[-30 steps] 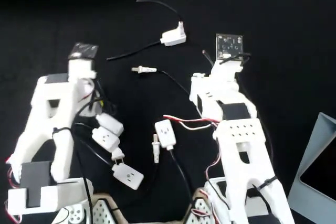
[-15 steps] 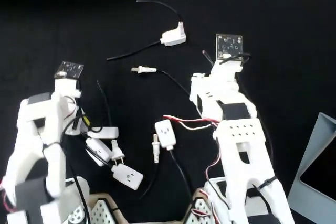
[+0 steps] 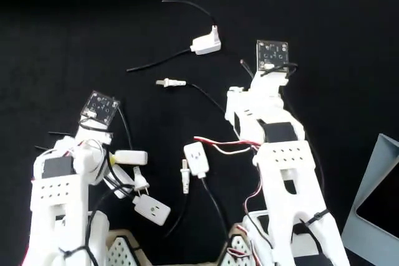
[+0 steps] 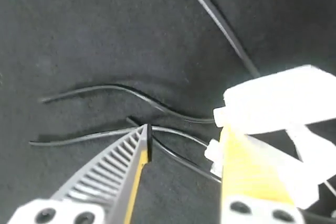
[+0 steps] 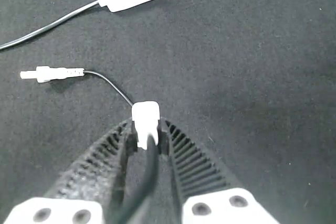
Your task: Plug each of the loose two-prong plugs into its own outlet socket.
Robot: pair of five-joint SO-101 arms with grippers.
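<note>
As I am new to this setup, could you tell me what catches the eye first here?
White cord pieces lie scattered on the black table: a white block at the far side, a loose plug nearer. The right gripper pinches a small white cord end; the left gripper hangs open over thin black cords.

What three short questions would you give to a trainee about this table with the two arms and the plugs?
1. True or false: the right pincer is shut on a small white piece.
2. Where does the white socket lie? A) on the black cloth, apart from both pincers; B) inside the right pincer; C) on a grey board.
3. Fill the gap: the left pincer is ____ (open or shut).
Key: 1 true; 2 A; 3 open.
</note>
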